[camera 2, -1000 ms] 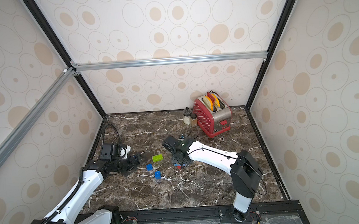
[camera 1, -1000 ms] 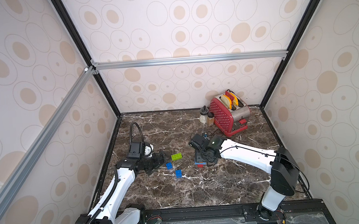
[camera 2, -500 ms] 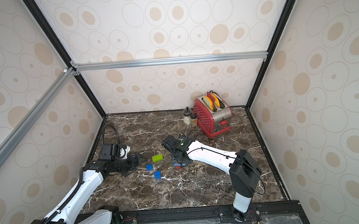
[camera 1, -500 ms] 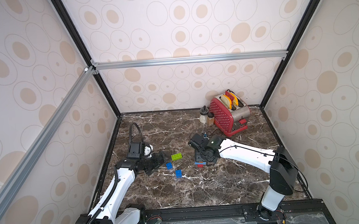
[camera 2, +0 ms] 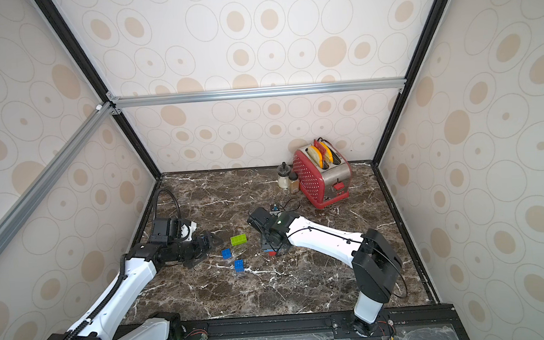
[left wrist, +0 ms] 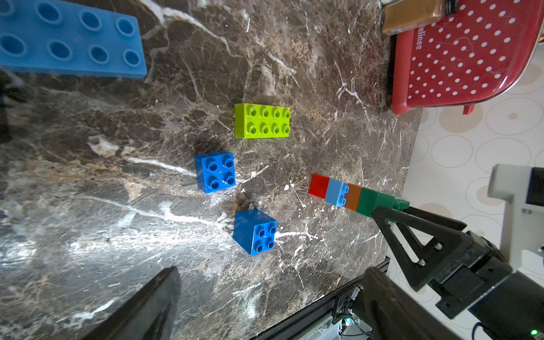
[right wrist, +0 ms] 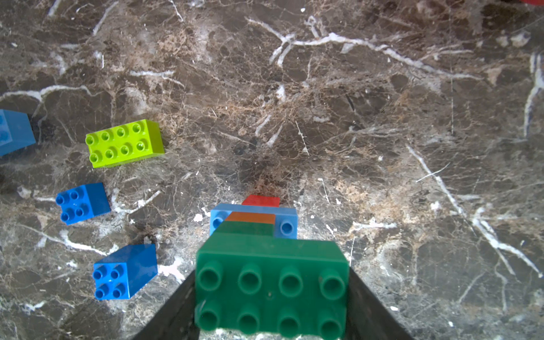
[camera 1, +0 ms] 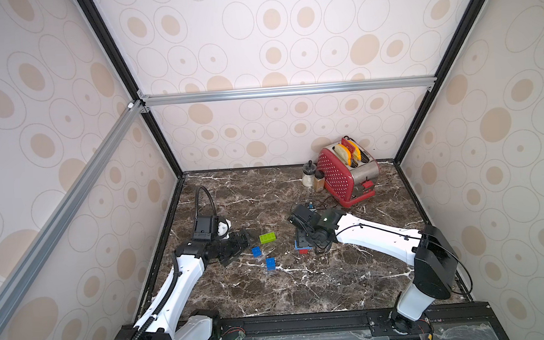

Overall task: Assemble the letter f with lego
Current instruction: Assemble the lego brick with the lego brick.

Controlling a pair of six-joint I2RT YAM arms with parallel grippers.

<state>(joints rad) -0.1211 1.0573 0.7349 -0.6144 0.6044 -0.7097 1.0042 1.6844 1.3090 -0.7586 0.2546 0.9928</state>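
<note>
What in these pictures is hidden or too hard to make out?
Long blue brick: left wrist view, cut off by the picture edge; length unknown.
Brick stack: both top views, mostly under the right arm.
Red bottom brick: right wrist view, a sliver past the bricks stacked on it.
Left claw: left wrist view, both fingers blurred at the bottom edge.

We had the stack (right wrist: 270, 282) upright: red, light blue, orange, dark green on top. Near it lay the lime brick (left wrist: 262, 120) flat, a blue square (left wrist: 215, 172) studs-up, a second blue square (left wrist: 254, 231) also studs-up, and a long blue brick (left wrist: 67, 38) farther off.
</note>
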